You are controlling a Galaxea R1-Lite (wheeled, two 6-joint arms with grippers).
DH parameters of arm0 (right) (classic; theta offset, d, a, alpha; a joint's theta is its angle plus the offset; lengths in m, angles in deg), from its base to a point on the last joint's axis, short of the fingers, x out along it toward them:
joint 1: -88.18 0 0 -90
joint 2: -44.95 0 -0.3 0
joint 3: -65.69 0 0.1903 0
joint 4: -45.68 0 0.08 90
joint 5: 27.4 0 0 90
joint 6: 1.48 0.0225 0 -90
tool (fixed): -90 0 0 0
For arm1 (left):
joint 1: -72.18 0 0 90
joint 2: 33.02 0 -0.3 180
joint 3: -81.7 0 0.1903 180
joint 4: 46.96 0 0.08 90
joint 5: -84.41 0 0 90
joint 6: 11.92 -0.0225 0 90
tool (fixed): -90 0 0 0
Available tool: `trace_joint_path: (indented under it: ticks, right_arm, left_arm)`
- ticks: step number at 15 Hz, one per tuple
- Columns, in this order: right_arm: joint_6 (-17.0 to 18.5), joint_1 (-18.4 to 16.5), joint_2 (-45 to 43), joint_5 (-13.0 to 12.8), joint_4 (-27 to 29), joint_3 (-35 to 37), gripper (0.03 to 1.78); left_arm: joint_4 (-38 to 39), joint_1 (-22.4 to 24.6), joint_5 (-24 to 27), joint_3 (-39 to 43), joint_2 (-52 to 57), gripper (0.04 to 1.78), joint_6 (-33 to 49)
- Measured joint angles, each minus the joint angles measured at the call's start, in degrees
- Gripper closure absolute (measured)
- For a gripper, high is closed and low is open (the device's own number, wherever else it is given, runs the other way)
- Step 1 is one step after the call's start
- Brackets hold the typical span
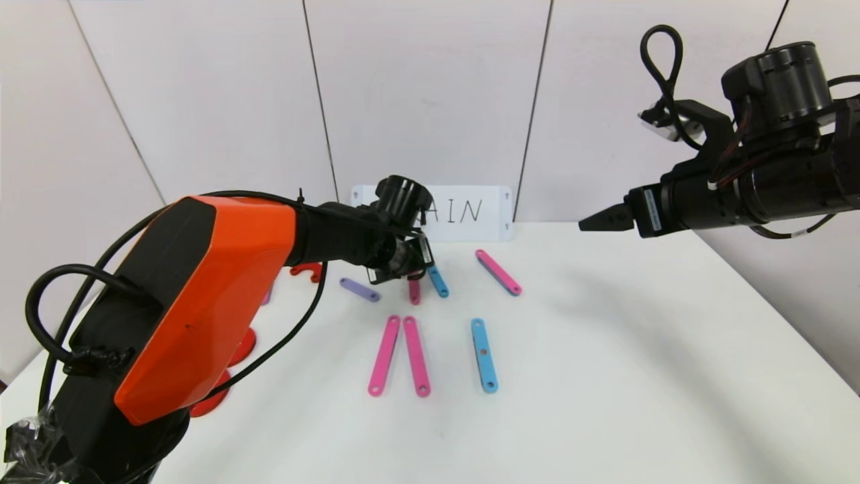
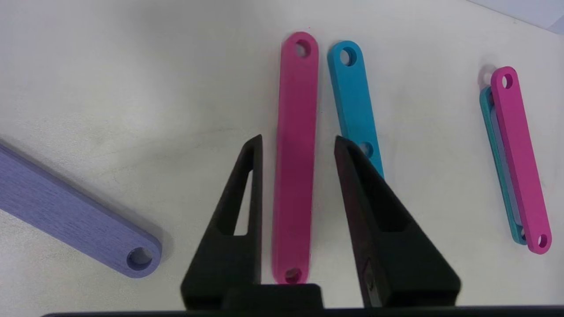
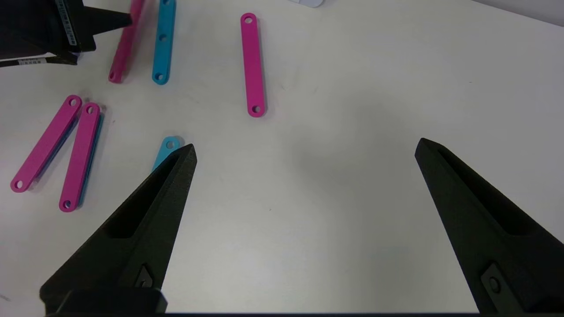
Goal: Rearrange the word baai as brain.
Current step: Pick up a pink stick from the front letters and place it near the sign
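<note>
Straddling a pink strip, the left gripper sits low over the far middle of the white table, its two black fingers set a narrow way apart with the strip running lengthwise between them. In the left wrist view slim gaps show on both sides, so neither fingertip seems to press the plastic, though I cannot be sure of contact lower down. Just beside that strip, on the side of the right-hand finger, lies a blue strip, partly hidden behind the finger. Farther out on the same side is another pink strip, stacked on a teal piece whose edge peeks out beneath it. On the opposite side, well apart, a purple strip lies at a slant.

In the head view the nearer part of the word shows two pink strips leaning together at their tops, with a lone blue strip near them on the right. Red curved pieces are mostly hidden behind the orange left arm.

The right gripper hangs high above the table's right side, spread wide and holding nothing.

A white card with handwritten letters stands at the table's back edge, against pale wall panels.
</note>
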Motion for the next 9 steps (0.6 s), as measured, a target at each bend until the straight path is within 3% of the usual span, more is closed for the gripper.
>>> trace_joint_path:
  ticks: [5, 9]
  right_arm:
    - [0.0, 0.0, 0.0, -0.01, 0.0, 0.0, 0.07]
    - [0.02, -0.04, -0.02, 0.0, -0.04, 0.0, 0.07]
  left_arm:
    - [0.05, 0.0, -0.02, 0.0, -0.11, 0.38, 0.17]
    - [0.02, 0.17, -0.16, 0.0, 1.19, 0.08, -0.29]
